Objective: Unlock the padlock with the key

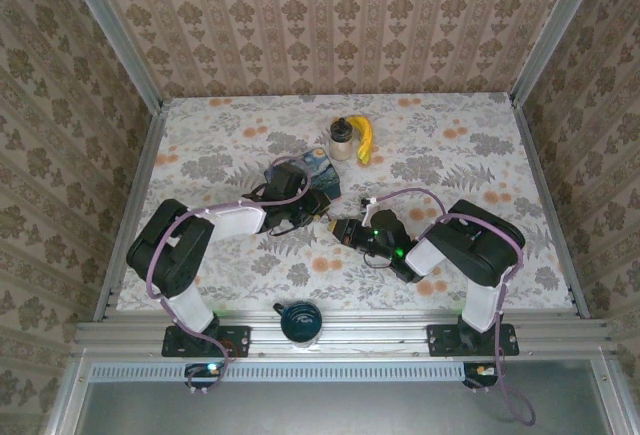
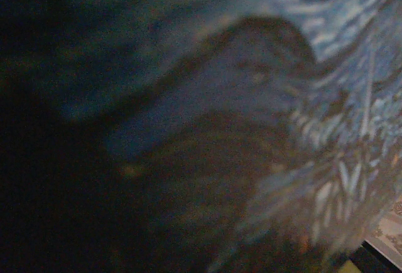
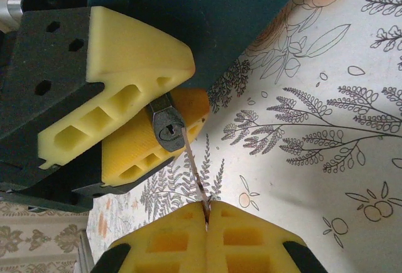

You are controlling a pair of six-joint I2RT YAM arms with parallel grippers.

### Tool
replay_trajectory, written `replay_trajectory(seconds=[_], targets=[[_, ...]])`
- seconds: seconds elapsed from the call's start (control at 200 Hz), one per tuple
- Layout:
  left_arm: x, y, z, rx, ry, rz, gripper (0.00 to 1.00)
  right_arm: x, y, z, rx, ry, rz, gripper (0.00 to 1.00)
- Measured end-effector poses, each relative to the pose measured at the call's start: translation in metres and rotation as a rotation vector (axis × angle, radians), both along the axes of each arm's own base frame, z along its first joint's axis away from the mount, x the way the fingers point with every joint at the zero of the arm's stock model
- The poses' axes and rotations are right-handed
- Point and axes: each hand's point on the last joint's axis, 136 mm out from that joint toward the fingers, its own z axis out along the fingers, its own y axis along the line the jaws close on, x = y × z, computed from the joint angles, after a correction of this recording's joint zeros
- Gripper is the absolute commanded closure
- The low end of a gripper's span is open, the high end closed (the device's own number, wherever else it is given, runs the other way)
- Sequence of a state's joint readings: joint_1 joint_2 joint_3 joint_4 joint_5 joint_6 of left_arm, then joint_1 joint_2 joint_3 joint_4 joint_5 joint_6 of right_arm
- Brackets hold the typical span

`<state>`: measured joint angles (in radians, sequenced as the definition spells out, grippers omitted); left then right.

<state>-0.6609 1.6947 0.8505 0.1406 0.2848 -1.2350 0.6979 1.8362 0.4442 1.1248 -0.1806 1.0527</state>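
In the right wrist view the padlock (image 3: 164, 124), small, dark and squarish, sits pinched between the two yellow fingers (image 3: 125, 53) of my left gripper (image 1: 318, 221), its keyhole facing the camera. My right gripper (image 3: 207, 205) is shut on the key (image 3: 196, 171). The thin blade runs up from the closed pads. Its tip rests against the right edge of the lock's face, just beside the keyhole and not inside it. From above, both grippers meet at the table's middle, the right gripper (image 1: 348, 231) close to the left one.
The blue starry tin box (image 1: 310, 177) lies just behind the left gripper, and its blurred painted side (image 2: 339, 66) shows close in the left wrist view. A small jar (image 1: 342, 140) and a banana (image 1: 365, 139) sit farther back. A dark mug (image 1: 300, 322) stands on the near rail.
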Motion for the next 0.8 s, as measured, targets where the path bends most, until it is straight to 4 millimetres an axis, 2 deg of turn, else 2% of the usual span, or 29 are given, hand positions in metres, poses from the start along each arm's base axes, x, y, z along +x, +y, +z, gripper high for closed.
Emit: replay_trajectory(seconds=[0.795], targets=[[0.0019, -0.0004, 0.0012, -0.008, -0.003, 0.007, 0.84, 0.0019, -0.0002, 0.0023, 0.082, 0.046, 0.024, 1.00]])
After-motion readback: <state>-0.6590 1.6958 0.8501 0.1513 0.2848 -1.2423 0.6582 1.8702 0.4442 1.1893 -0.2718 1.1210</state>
